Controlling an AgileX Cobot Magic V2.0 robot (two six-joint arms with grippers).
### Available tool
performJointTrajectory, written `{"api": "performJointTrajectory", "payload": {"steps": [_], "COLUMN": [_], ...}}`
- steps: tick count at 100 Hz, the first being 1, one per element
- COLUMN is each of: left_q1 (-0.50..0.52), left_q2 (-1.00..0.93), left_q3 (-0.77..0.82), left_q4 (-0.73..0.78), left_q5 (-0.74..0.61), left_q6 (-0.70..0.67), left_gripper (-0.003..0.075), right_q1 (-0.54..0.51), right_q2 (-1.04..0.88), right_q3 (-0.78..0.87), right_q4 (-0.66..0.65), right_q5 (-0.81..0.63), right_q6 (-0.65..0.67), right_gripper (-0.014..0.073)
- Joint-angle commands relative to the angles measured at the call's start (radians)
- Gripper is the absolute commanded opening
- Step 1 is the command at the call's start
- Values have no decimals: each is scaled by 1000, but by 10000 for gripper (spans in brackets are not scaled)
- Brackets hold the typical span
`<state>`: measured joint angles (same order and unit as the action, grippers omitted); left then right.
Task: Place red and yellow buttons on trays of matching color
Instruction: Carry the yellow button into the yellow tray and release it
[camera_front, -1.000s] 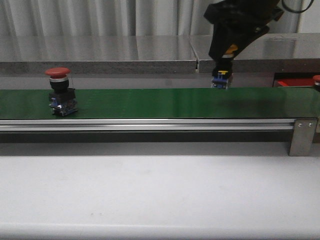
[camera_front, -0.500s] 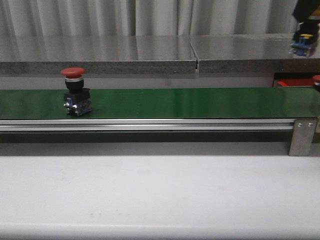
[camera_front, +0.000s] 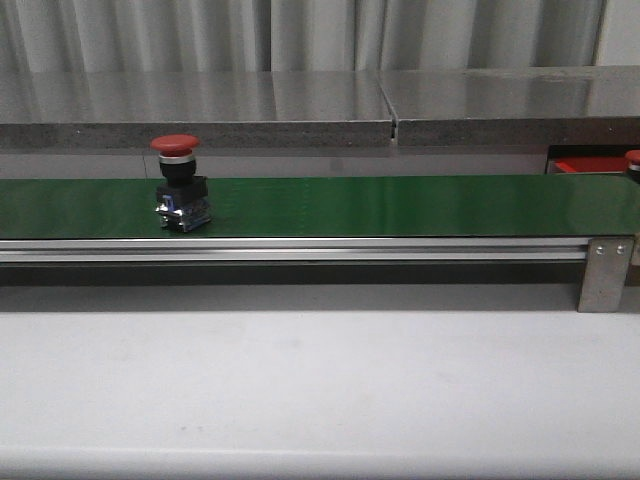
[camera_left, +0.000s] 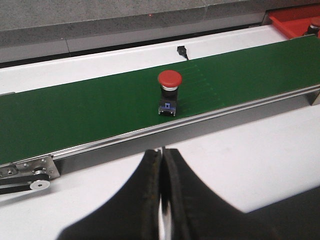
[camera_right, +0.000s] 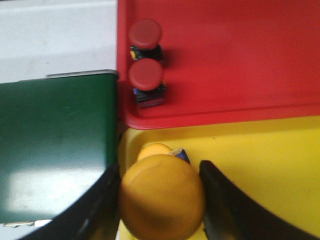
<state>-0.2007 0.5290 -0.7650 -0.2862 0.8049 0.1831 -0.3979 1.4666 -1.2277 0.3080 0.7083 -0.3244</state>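
- A red button (camera_front: 178, 185) stands upright on the green belt (camera_front: 400, 205), left of centre in the front view, nothing touching it.
- The left gripper (camera_left: 162, 200) hangs over the white bench (camera_left: 240, 150), near the belt, its fingers (camera_left: 150, 200) pressed together.
- The right gripper (camera_right: 157, 200) holds a yellow button (camera_right: 161, 202) between its fingers over the yellow tray (camera_right: 260, 155).
- Two red buttons (camera_right: 146, 75) stand in the red tray (camera_right: 240, 55).
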Motion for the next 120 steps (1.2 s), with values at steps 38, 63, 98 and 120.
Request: {"api": "performJointTrajectory", "payload": {"steps": [38, 63, 98, 120], "left_q1": [-8, -8, -8, -8], "left_q2": [3, 3, 3, 3], "left_q3": [-24, -24, -24, -24], "left_q4": [-21, -21, -21, -21], "left_q5": [-64, -64, -64, -64], "left_q6": [-2, -2, -2, -2], "left_gripper": [-20, -20, -20, -20], "right_q1": [-94, -94, -93, -92], "right_q2": [88, 185, 264, 279], "right_q3": [67, 67, 63, 63], "right_q4": [23, 40, 109, 109], "right_q5": [-219, -290, -370, -390], "right_q6": [69, 69, 69, 67], "right_gripper": [59, 59, 61, 108]}}
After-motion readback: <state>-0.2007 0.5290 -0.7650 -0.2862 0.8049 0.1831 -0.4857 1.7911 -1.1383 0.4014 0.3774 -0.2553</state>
